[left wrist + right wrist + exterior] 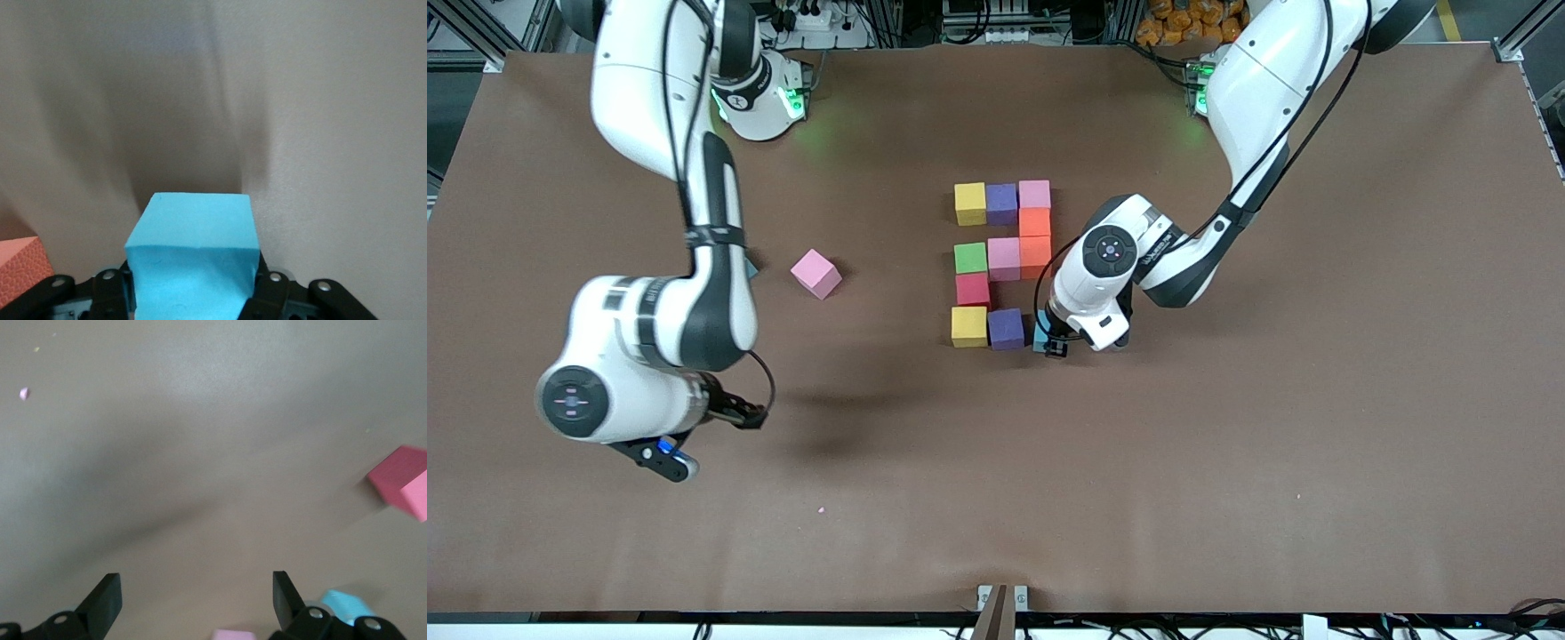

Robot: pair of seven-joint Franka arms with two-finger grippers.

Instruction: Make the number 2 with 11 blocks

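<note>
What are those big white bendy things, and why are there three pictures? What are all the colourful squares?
Those are two robot arms at a brown table. One picture looks down from above; the other two come from cameras on each arm's wrist. The squares are small foam cubes, laid out to build a blocky number 2. The left hand is shut on a light blue foam cube, at the last row beside a purple foam cube. The right hand is moving, open, above bare table. A spare pink foam cube lies apart.
</note>
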